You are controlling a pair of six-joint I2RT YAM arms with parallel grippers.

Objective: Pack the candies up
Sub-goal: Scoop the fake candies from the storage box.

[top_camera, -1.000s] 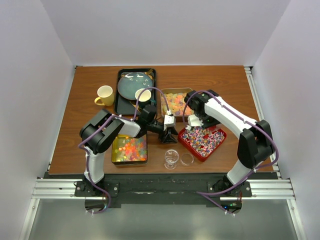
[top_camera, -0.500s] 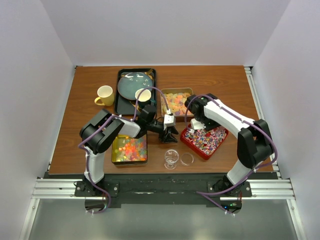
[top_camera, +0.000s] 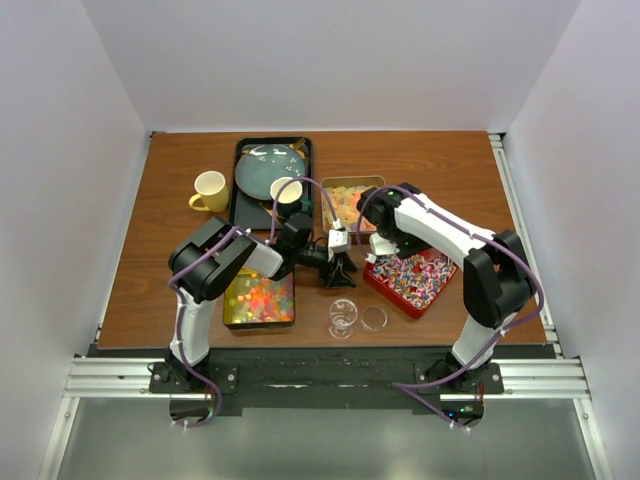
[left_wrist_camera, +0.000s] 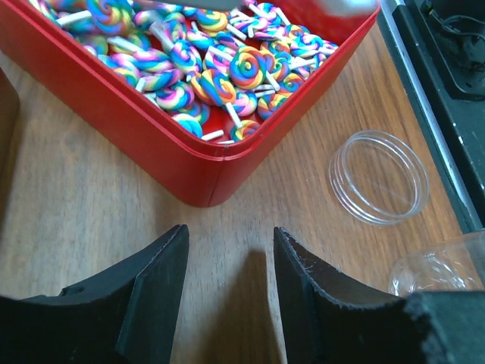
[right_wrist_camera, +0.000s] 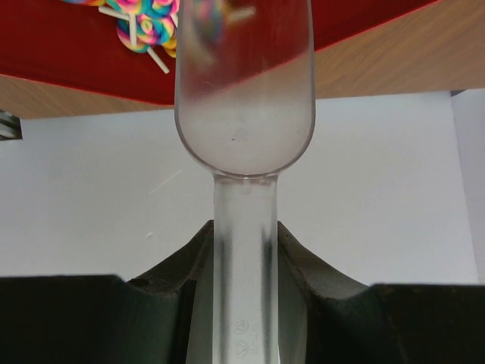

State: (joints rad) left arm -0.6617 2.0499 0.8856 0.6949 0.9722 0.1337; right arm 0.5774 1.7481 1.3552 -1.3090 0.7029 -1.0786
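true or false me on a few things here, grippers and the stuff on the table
1. The right gripper is shut on the handle of a clear scoop. True.
2. The left gripper holds the lid. False: its jaws are open and empty; the lid lies on the table beside the jar.
3. The red tin holds rainbow swirl lollipops. True.
4. The yellow mug stands on the black tray. False: it stands on the table, left of the tray.
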